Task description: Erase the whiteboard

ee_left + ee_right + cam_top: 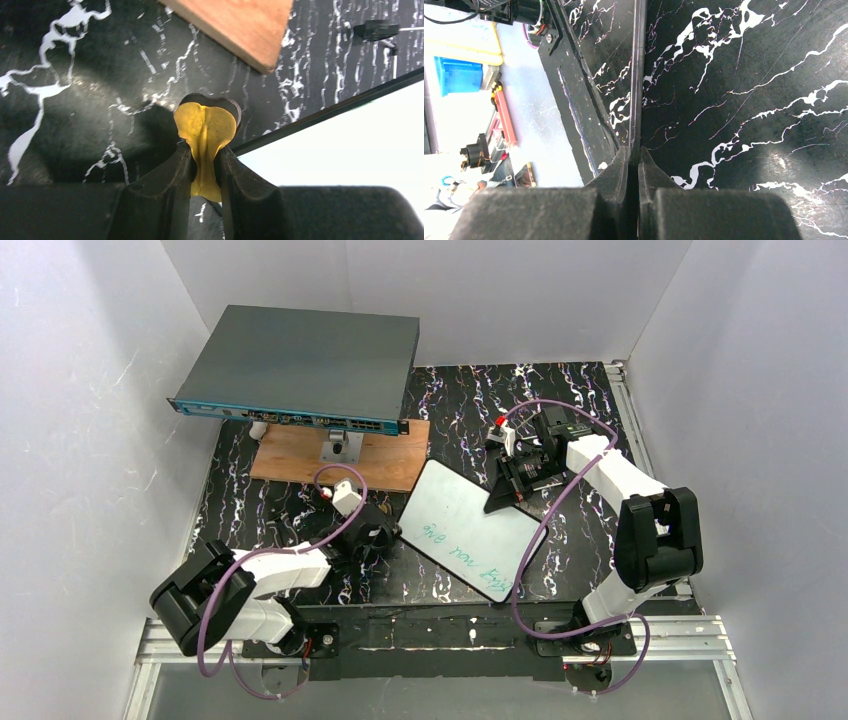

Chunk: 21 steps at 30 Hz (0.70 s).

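Note:
The whiteboard (pixel 465 525) lies slanted in the middle of the black marbled table, with green handwriting (pixel 462 550) on its near half. My left gripper (pixel 385 536) sits just off the board's left edge, shut on a yellow eraser pad (pixel 206 129) with a dark backing. The board's white face (pixel 350 145) shows to its right in the left wrist view. My right gripper (pixel 506 496) is shut on the board's far right edge. In the right wrist view the board's thin edge (pixel 638 75) runs straight out from between my right gripper (pixel 634 156) fingers.
A large grey flat box with a blue front edge (pixel 300 365) stands at the back left above a brown wooden plank (pixel 300 455), whose corner (pixel 240 25) lies beyond the left gripper. White walls enclose the table. A metal rail (pixel 620 400) runs along the right side.

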Available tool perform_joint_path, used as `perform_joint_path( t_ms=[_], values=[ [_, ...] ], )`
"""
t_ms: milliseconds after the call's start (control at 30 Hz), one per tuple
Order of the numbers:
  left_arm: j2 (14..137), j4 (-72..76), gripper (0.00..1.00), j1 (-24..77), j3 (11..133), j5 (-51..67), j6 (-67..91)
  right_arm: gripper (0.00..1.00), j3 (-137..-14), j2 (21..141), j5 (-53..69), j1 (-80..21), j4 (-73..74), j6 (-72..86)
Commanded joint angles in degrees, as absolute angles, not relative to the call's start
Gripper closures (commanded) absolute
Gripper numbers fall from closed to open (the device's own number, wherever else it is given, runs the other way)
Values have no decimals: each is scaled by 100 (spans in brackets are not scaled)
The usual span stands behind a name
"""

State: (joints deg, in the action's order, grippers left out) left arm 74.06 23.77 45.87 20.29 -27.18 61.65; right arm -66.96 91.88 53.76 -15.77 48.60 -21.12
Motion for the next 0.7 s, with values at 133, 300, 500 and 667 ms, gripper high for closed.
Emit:
perform_joint_path(
  t_ms=[133,300,500,667],
  values=[
    [7453,2324,100,4573,2876,-2964,5829,99,-6728,8904,5893,-1626,4750,-2399],
    [7504,2140,100,4577,3099,-3099,5860,99,-6729,8895,5906,-1626,4754,-2399],
    [7450,1680,100,4577,2724,-3196,6238,99,-6738,8877,5906,-1626,4755,-2399],
    [7335,1304,100,4587,2336,-3240,6805,99,-6739,8906,5915,-1626,4748,-2399]
  ],
)
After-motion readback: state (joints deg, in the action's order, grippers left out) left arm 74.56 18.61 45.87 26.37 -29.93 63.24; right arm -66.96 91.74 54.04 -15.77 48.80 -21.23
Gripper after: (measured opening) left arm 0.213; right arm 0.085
